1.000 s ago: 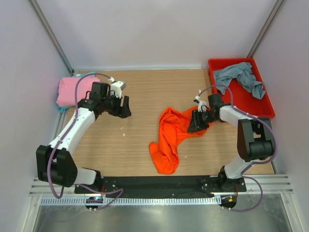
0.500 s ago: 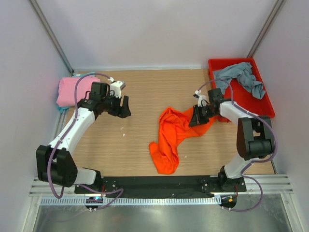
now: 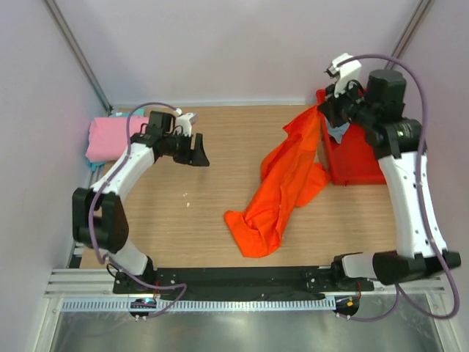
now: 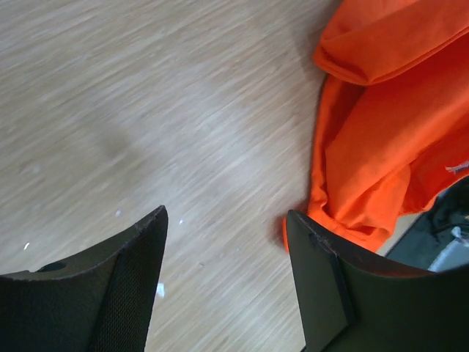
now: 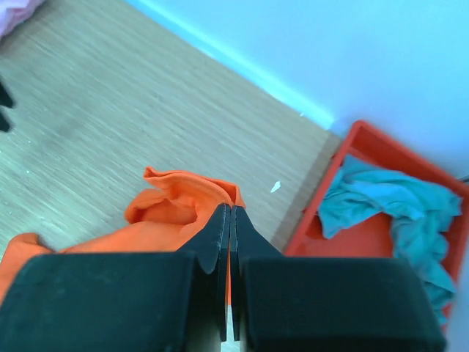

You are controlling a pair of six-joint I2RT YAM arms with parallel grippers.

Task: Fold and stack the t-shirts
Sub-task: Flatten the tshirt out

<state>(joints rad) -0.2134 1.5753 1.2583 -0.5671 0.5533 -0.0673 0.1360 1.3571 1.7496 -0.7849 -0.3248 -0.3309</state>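
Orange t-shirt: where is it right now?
In the top view the orange t-shirt hangs right of centre, its top corner pinched by the right gripper beside the red bin, its lower end on the table.

The orange t-shirt (image 3: pixel 286 183) is soft, matt, creased cloth. The tabletop (image 3: pixel 220 191) shows pale wood grain, smooth and dull. The red bin (image 3: pixel 355 161) looks like smooth plastic. The left gripper (image 4: pixel 226 227) has matt black fingers (image 4: pixel 124 286), one finely textured.
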